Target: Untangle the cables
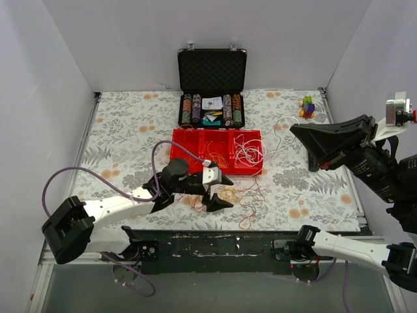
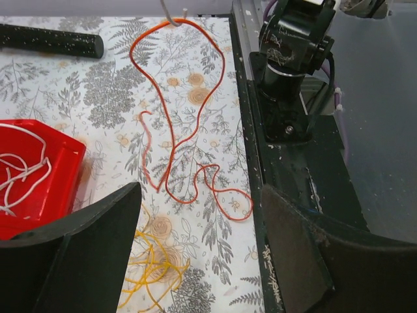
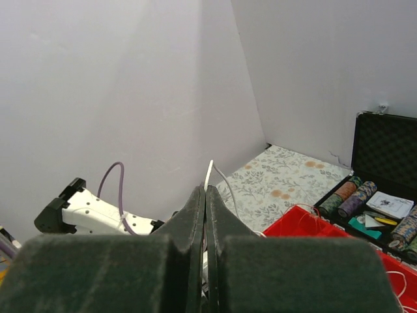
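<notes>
While the left gripper (image 1: 225, 191) hangs low over the near side of the floral cloth (image 1: 124, 130), its jaws stand wide apart and grip nothing. In its wrist view we see only cloth and wire between the two black fingers (image 2: 85, 248).

The cables (image 1: 242, 199) lie loose on the cloth at 6 o'clock of the red tray (image 1: 186, 149), between the tray and the table's near edge. From the left wrist we make out an orange cable (image 2: 171, 137) drawn into one long loop ahead of the fingers, with smaller curls at its near end. A yellow cable (image 2: 153, 264) lies bunched in a small tangle at 7 o'clock of that loop, just beside one finger (we cannot tell whether the two touch).

The right gripper (image 1: 294, 129) is raised off the table at 3 o'clock of the tray. Its jaws are pressed flat together on a white cable (image 3: 210, 171), whose end pokes out past the fingertips. In the top view that cable sags from the gripper down into the tray's right-hand compartment, where the rest of it lies in loose coils.

At 12 o'clock of the tray we see an open black case (image 1: 212, 68) holding rows of chips. A small coloured toy (image 1: 307, 106) sits at 2 o'clock, near the far right corner.
</notes>
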